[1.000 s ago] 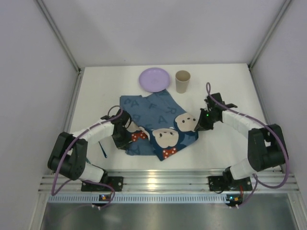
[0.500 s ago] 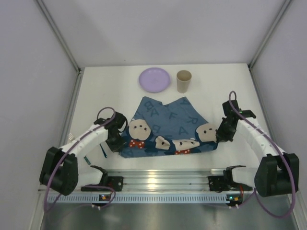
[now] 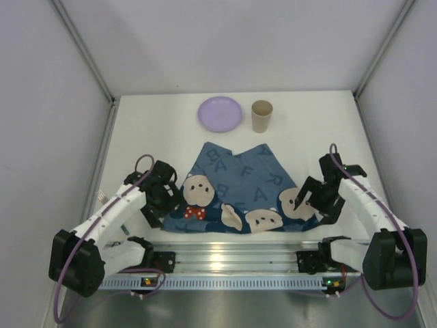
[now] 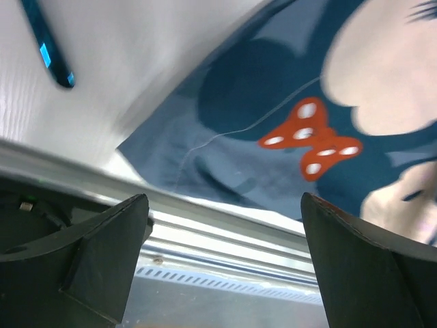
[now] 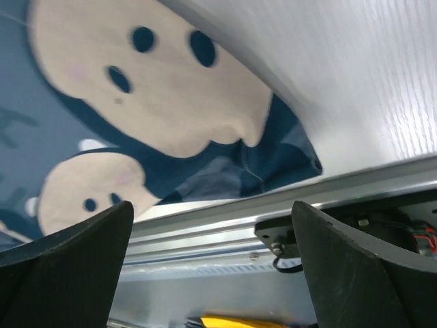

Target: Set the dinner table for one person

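Observation:
The blue mouse-print placemat lies spread but still wrinkled on the white dinner table, its near edge close to the aluminium rail. My left gripper hovers open over the placemat's near-left corner, and nothing is between its fingers. Over the near-right corner my right gripper also stands open and empty. A lilac plate and a beige cup stand at the back of the table.
A thin teal-blue utensil lies on the table left of the placemat, partly under the left arm in the top view. White walls close in the table on the left, right and back. The arm bases sit on the rail at the near edge.
Both grippers drew the placemat's corners apart and toward the near rail, then opened and let go. The cloth now lies wider and nearer than a second ago.

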`<control>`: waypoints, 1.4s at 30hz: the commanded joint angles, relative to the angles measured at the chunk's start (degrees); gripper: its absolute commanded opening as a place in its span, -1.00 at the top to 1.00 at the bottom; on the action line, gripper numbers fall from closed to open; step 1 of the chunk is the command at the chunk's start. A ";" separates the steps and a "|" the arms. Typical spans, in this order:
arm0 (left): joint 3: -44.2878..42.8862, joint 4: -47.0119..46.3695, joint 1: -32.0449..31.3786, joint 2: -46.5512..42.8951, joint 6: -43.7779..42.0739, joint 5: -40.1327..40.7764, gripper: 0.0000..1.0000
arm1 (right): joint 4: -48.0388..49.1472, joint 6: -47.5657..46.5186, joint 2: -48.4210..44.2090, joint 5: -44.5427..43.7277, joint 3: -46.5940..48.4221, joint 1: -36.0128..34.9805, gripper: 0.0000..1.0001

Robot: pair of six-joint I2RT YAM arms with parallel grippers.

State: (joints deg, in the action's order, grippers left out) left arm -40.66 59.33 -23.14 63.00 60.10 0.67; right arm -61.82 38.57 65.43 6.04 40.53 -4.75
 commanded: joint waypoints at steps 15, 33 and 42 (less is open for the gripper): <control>-48.07 -16.17 4.84 52.21 -27.75 2.24 -0.93 | 21.90 -10.26 30.79 12.32 35.21 -0.25 -0.99; -49.08 -25.39 8.11 64.88 -34.34 -20.52 -0.34 | 27.19 -9.21 59.46 13.91 49.73 -10.44 -0.93; -47.66 -26.72 8.02 66.02 -35.31 -25.36 0.31 | 29.92 -7.10 60.17 14.08 46.65 -12.30 -0.08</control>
State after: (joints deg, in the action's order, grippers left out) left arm -90.50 31.29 -14.39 123.83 26.68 -24.14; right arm -32.01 31.33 122.15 21.93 89.80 -16.99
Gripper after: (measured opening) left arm 0.374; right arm 0.577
